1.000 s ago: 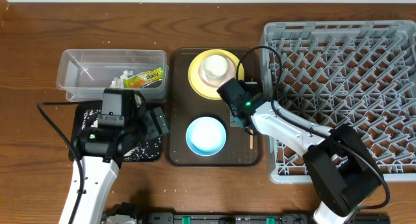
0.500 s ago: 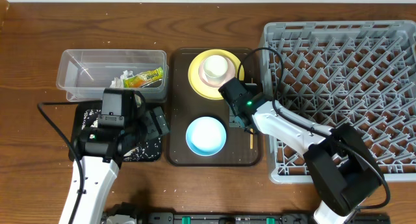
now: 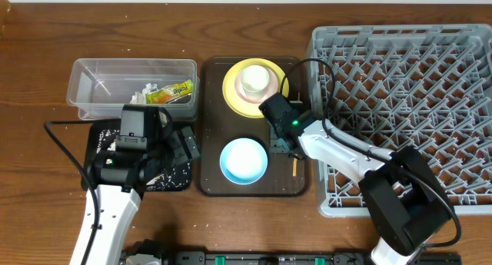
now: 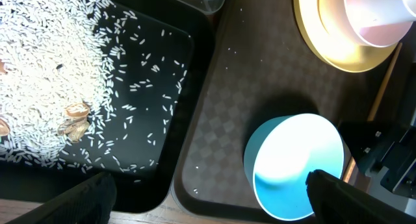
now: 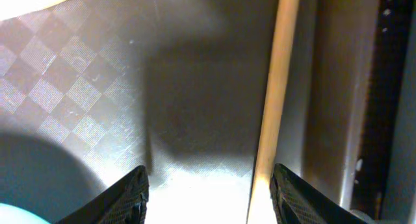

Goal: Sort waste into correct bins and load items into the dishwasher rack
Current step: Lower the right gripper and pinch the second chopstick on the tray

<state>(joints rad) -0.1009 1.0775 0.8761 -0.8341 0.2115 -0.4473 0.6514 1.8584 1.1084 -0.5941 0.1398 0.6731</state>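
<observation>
Right wrist, chopstick [image 5: 274, 87] along tray rim [image 5: 331, 87], tool [image 5: 208, 185] astride

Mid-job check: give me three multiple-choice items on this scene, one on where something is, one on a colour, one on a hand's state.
1. Where is the wrapper?
A. on the black tray
B. in the clear tub
C. in the rack

2. What colour is the bowl standing directly on the brown tray?
A. light blue
B. pink
C. white

3. How is the left hand?
A. shut on the tissue
B. shut on a chopstick
C. open, holding nothing

Answers:
1 B: the overhead view shows it lying inside the tub's walls.
2 A: its inside is pale blue in both the overhead and left wrist views.
3 C: in the left wrist view its jaws stand wide apart with nothing between them.
</observation>
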